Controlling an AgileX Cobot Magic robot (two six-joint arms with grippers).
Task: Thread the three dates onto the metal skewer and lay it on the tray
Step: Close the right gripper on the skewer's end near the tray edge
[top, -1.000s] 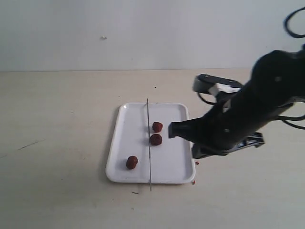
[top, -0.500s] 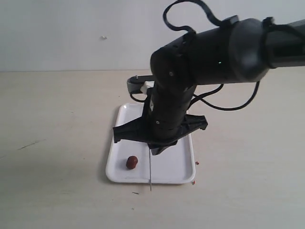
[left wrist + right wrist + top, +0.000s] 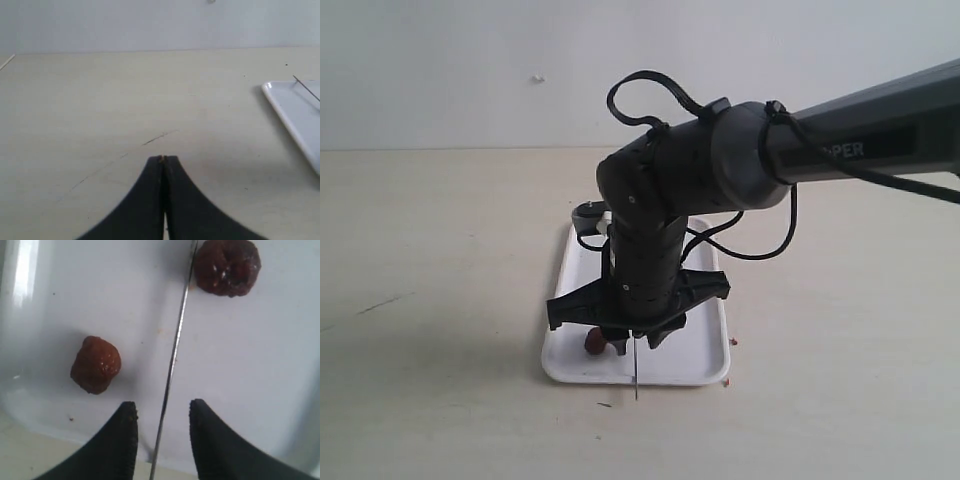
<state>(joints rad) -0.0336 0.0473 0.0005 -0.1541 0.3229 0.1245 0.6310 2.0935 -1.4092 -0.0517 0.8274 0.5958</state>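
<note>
The white tray (image 3: 566,369) lies mid-table with the thin metal skewer (image 3: 174,352) lying lengthways across it, its near end (image 3: 635,384) poking past the front rim. My right gripper (image 3: 162,412) hangs open just above the tray's front part, a finger on each side of the skewer without touching it. One date (image 3: 96,364) lies beside one finger, also seen at the arm's edge (image 3: 591,343). A second date (image 3: 227,265) sits close beside the skewer farther along. The third date is hidden. My left gripper (image 3: 163,159) is shut and empty over bare table, well away from the tray (image 3: 295,110).
Tiny reddish crumbs (image 3: 727,381) lie on the table off the tray's front right corner. The right arm (image 3: 665,215) and its cable cover most of the tray in the exterior view. A thin dark scratch (image 3: 159,136) marks the table ahead of the left gripper.
The right arm has swung in from the right of the tray to above it, then come toward the front end, now hiding two dates. The left gripper shows no change.
</note>
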